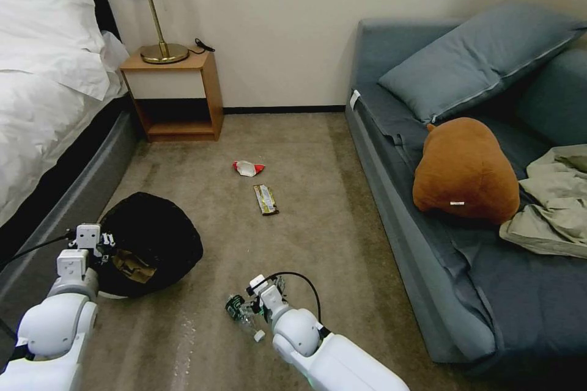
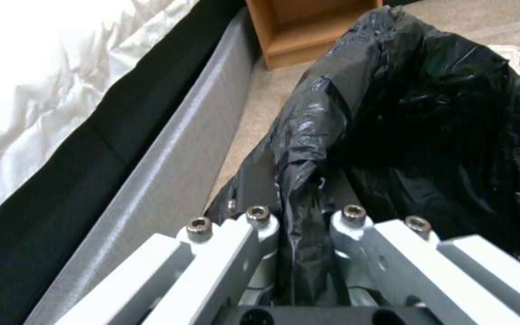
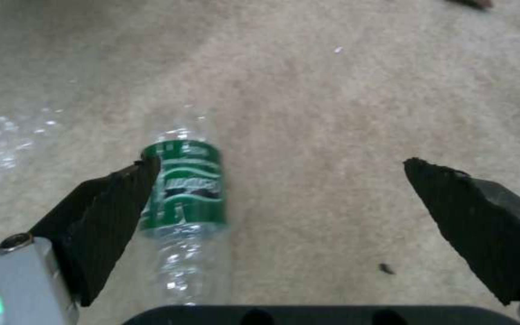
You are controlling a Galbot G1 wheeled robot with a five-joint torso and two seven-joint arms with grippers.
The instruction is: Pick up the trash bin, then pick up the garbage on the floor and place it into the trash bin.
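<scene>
The trash bin (image 1: 153, 238), lined with a glossy black bag (image 2: 440, 126), is beside the bed, and a tan paper bag (image 1: 130, 266) lies inside it. My left gripper (image 1: 105, 243) is shut on the bin's rim, pinching the liner (image 2: 305, 234). A clear bottle with a green label (image 3: 185, 189) lies on the carpet between the spread fingers of my open right gripper (image 3: 284, 185), close against one pad (image 3: 109, 212). In the head view the bottle (image 1: 235, 307) sits at that gripper (image 1: 247, 311). Farther off lie a dark snack wrapper (image 1: 265, 199) and a red-and-white wrapper (image 1: 247, 168).
The bed (image 1: 43, 104) runs along the left with its grey base (image 2: 169, 153) close to the bin. A wooden nightstand (image 1: 174, 95) with a lamp stands at the wall. The blue sofa (image 1: 428, 208) on the right holds a brown cushion (image 1: 465, 171) and a khaki jacket (image 1: 550, 208).
</scene>
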